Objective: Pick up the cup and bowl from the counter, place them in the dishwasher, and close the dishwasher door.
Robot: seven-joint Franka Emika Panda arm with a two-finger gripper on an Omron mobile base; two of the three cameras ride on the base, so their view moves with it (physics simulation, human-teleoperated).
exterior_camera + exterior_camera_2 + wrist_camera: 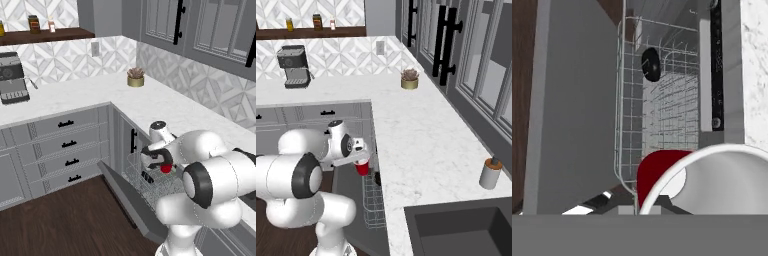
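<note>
We see the gripper [161,163] closed on the cup [166,168], pinching its white rim, with the red body hanging below the fingers over the wire rack [150,177] of the dishwasher [372,200]. In the hand view the cup [687,175] sits close to the lens, its white inside facing us and its red wall beside the rack's near edge. The bowl [651,64] lies in the rack, glossy black, tipped on its edge toward the far end, well apart from the cup. The dishwasher door [127,202] is dropped open below the rack. The counter [421,145] runs beside the dishwasher, carrying a soap dispenser [489,173] near the sink [466,232] and a small potted plant [409,79] farther along
</note>
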